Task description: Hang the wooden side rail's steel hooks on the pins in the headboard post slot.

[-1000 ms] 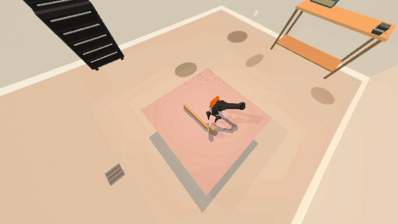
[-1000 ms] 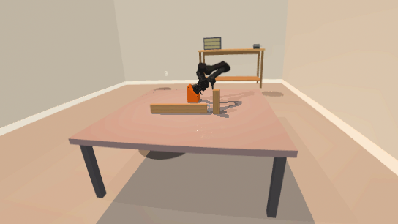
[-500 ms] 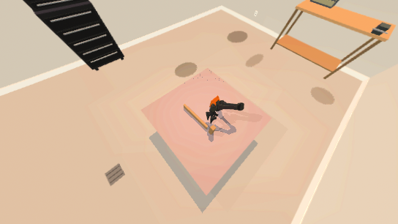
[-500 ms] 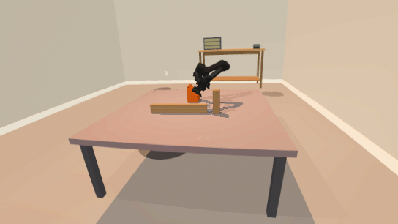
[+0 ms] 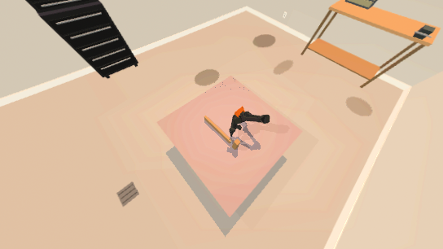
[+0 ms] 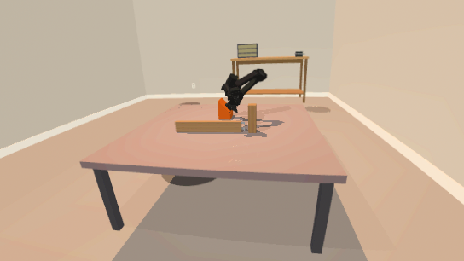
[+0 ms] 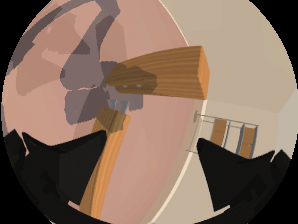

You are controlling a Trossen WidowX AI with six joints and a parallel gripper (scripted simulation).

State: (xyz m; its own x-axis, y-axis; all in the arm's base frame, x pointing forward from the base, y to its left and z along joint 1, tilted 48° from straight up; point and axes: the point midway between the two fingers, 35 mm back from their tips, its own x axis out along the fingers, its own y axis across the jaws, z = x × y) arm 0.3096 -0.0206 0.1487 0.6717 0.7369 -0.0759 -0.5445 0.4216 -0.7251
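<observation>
The wooden side rail lies along the table, on its narrow edge. Two grey steel hooks stick out of its end toward the post. The headboard post stands upright just beyond that end, a small gap from the wood of the rail. Two small light spots show on the post's shaded face; the slot and pins are not clear. My gripper is open and empty, above and behind the rail's hook end. It touches neither piece.
The arm's orange base stands on the table behind the rail. The arm reaches up and to the right of it. A wooden workbench stands off the table by the back wall.
</observation>
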